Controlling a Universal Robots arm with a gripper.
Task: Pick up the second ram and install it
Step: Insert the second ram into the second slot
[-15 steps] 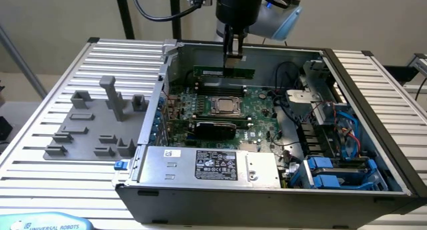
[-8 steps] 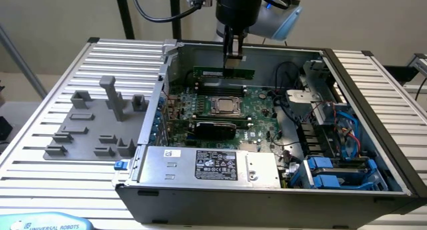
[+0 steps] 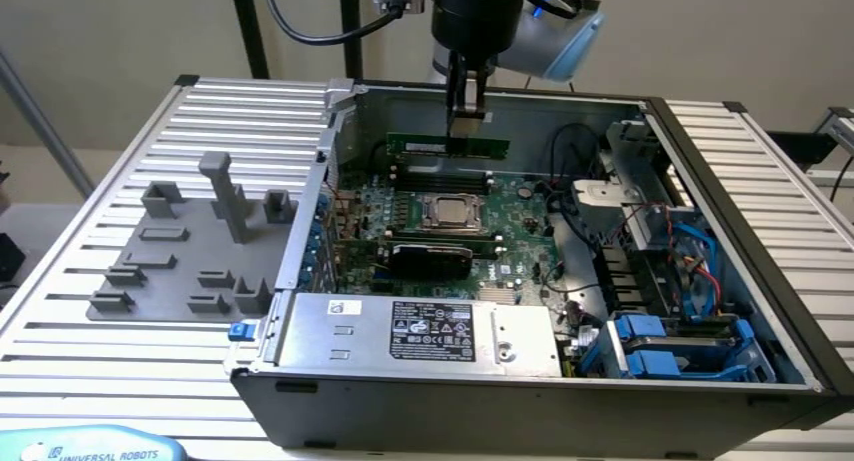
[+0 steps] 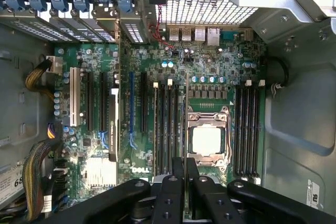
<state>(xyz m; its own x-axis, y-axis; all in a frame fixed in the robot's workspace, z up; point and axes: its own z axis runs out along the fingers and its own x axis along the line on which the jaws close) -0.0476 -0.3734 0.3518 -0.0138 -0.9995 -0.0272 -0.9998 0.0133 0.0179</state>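
The second ram [image 3: 447, 146], a thin green stick, hangs level above the motherboard [image 3: 514, 206] near the back wall of the open computer case [image 3: 534, 381]. My gripper [image 3: 466, 121] reaches straight down from above and is shut on the stick's top edge near its middle. In the wrist view the fingers [image 4: 172, 192] are pressed together, and the ram [image 4: 186, 114] shows edge-on as a thin line running away from them. It hangs above the dark memory slots [image 4: 165, 129] beside the CPU socket [image 4: 206, 140]. I cannot tell whether it touches a slot.
A grey block fixture [image 3: 200, 251] sits on the slatted table at the exterior view's left. Inside the case are a black card [image 3: 427, 253], the power supply [image 3: 427, 331] at the front, blue drive bays [image 3: 667, 346] and loose cables [image 3: 587, 196]. More slots [image 4: 247, 129] lie beyond the socket.
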